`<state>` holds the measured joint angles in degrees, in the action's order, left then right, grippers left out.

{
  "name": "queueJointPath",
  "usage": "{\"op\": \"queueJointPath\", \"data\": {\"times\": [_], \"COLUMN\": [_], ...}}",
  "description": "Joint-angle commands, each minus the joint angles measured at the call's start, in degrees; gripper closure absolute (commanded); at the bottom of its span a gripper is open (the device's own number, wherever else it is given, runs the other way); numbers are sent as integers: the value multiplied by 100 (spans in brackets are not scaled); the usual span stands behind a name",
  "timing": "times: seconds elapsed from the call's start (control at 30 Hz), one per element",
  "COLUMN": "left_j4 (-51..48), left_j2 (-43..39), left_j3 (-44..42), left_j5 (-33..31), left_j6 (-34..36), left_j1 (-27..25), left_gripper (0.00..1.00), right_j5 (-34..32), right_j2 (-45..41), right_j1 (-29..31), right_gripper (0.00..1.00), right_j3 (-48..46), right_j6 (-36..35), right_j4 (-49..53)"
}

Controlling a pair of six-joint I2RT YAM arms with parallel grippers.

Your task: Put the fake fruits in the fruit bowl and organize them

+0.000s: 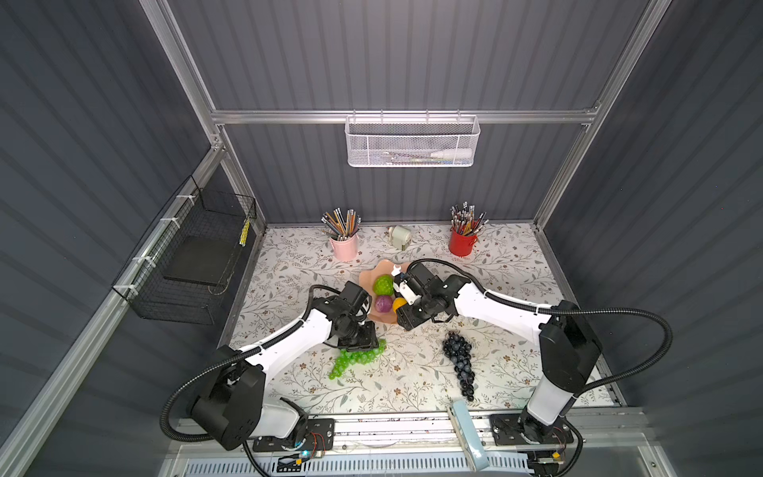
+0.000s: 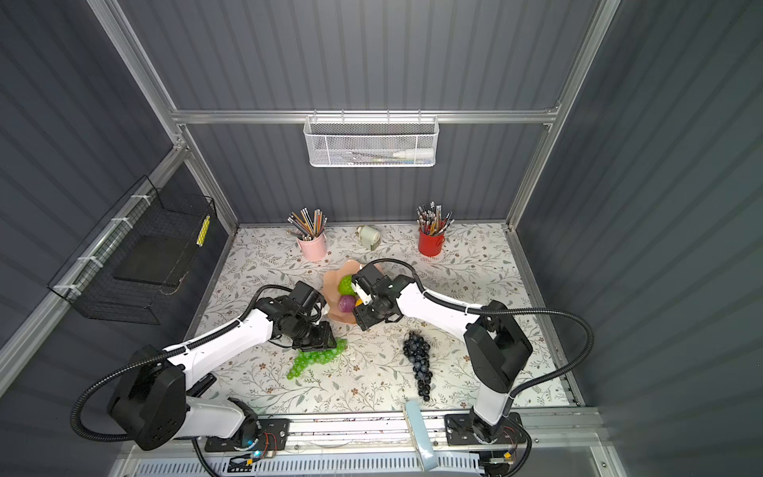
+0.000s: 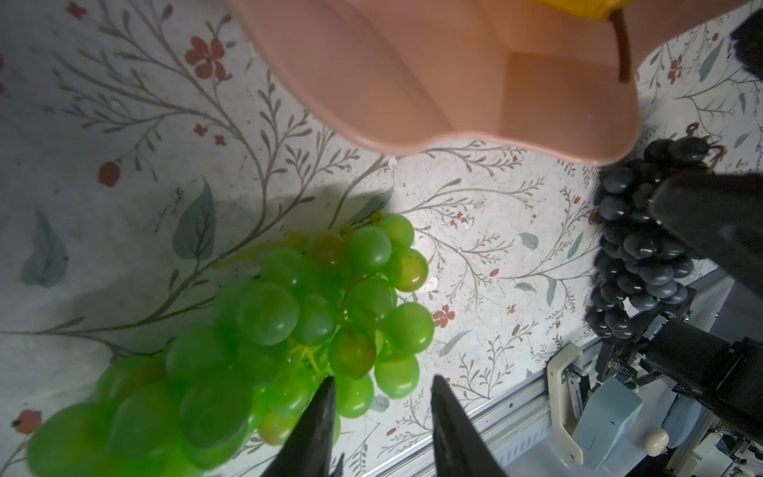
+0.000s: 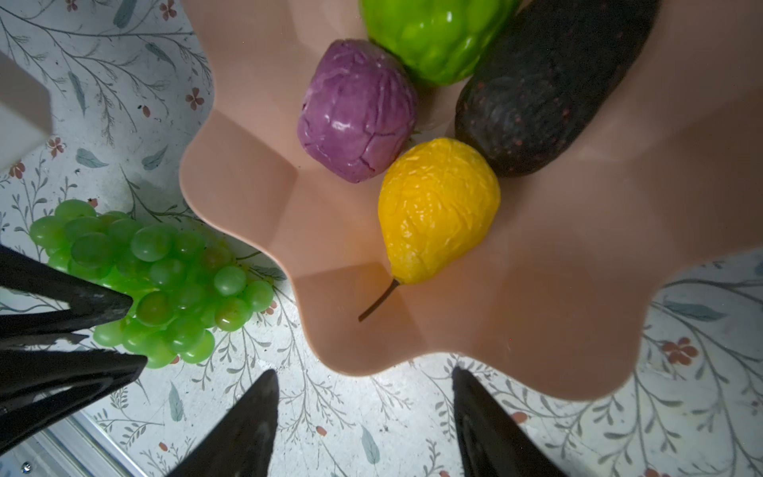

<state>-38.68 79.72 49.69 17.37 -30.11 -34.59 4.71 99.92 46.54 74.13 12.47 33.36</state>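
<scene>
On the bench (image 1: 406, 388), nearer than the fruit bowl (image 4: 536, 309), the dark blue-black grape bunch (image 1: 458, 359) lies off the bowl's right and the green grape bunch (image 3: 289, 330) just off its left rim. The left end effector (image 3: 382, 382) hangs over the green bunch, partly open, gripping nothing. The right end effector (image 4: 365, 373) hovers at the bowl's near rim, wide open, empty. Inside the bowl lie the yellow fruit (image 4: 437, 210), purple ball (image 4: 357, 109), dark avocado (image 4: 549, 91) and bumpy lime-green ball (image 4: 437, 33).

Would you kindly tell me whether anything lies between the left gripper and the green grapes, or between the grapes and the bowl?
Nothing visible does. The left gripper sits right at the green grapes, and only bare tablecloth lies between them and the bowl.
</scene>
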Motion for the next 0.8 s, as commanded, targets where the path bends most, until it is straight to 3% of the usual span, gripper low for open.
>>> {"op": "queueJointPath", "data": {"times": [0.0,0.17,0.53,0.77], "left_j4": [82,361,658,476], "left_j2": [95,189,178,-49], "left_j3": [-133,-225,-259,-156], "left_j5": [56,109,88,-48], "left_j6": [-65,-151,-221,-171], "left_j1": [-30,-30,-30,-30], "left_gripper": [60,65,91,95], "right_j5": [14,13,-6,-18], "right_j2": [7,31,7,-22], "right_j1": [30,30,31,30], "right_gripper": [33,32,33,33], "right_j3": [12,34,17,-4], "right_j6": [11,4,-8,-3], "right_j4": [38,41,46,45]}}
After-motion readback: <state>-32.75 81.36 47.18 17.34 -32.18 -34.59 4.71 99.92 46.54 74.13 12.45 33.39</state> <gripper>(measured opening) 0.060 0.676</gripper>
